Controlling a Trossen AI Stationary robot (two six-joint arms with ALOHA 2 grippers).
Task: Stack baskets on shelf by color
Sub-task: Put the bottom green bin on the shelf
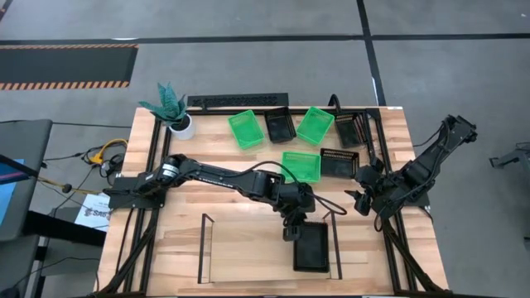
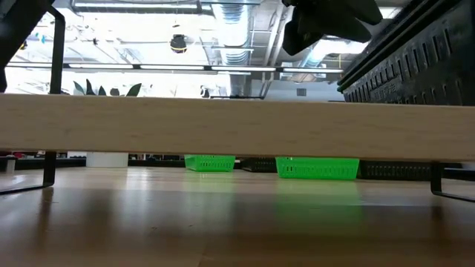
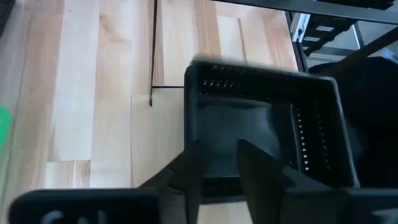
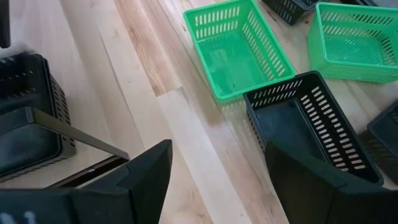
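One wide wooden desk (image 1: 248, 165) is seen from above, carrying the low shelf (image 1: 248, 257) at its near edge. On the right end of the shelf board a black basket (image 1: 311, 247) is set, with the left hand (image 1: 291, 229) at its rim, fingers (image 3: 193, 180) straddling the wall and only slightly parted. Three green baskets (image 1: 301, 165) and more black ones lie behind, close together. The right hand (image 1: 362, 190) waits nearby, spread wide and empty. The release is best finished by parting fully, then lifting straight up, so the basket is not dragged.
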